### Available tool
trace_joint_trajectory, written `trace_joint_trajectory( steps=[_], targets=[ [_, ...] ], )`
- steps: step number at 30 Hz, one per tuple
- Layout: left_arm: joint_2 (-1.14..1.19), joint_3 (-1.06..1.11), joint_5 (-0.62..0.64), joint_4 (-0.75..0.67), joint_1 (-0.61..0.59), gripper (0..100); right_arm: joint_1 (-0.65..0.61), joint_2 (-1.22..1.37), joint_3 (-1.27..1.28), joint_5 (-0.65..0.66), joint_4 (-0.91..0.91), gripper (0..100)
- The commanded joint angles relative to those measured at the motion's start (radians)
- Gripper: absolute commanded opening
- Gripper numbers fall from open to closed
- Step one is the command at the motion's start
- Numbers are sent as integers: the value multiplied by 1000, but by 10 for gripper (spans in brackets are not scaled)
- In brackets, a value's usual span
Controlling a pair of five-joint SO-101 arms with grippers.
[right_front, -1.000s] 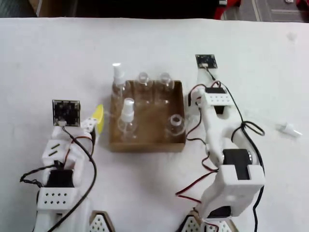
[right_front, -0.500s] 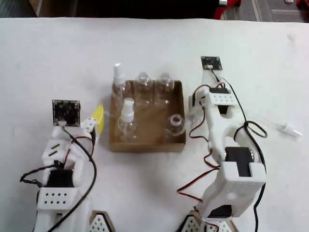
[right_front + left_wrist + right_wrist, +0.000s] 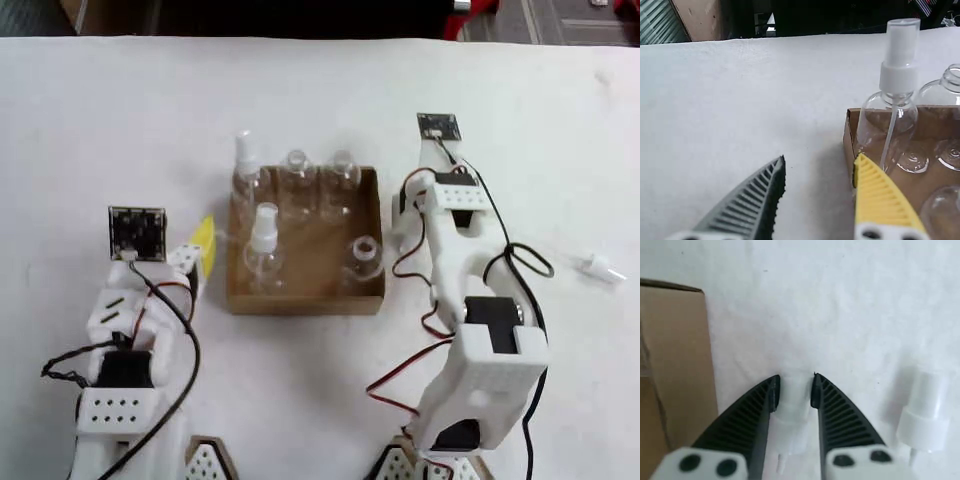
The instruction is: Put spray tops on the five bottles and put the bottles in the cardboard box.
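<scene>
Right pincer clamped on white plastic spray top
Narrow grip: lifted, it may twist loose; left pincer stands apart.

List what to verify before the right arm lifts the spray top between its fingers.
1. Grip: the right gripper is closed on the spray top, one finger on each side: ok.
2. Neighbour: the spare spray top lies apart from the fingers: ok.
3. Load: the bottles stand in the cardboard box, all five: ok.
4. Caps: three are uncapped, including the open bottle at the front right: not ok.
5. Path: the left gripper is open, beside the box: ok.
</scene>
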Motion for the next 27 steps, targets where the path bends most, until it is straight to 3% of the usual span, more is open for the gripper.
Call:
trace_joint_trajectory(
  steps=[1,9,27],
  targets=[
    [-18,-21,-11,-20,1,206,13,-4,-31,-8,13,15],
    [-18,-20,-11,-20,-1,206,30,-87,-55,2,18,15],
    [-18,-20,-11,-20,-1,206,68,-717,-55,2,131,15]
  ],
)
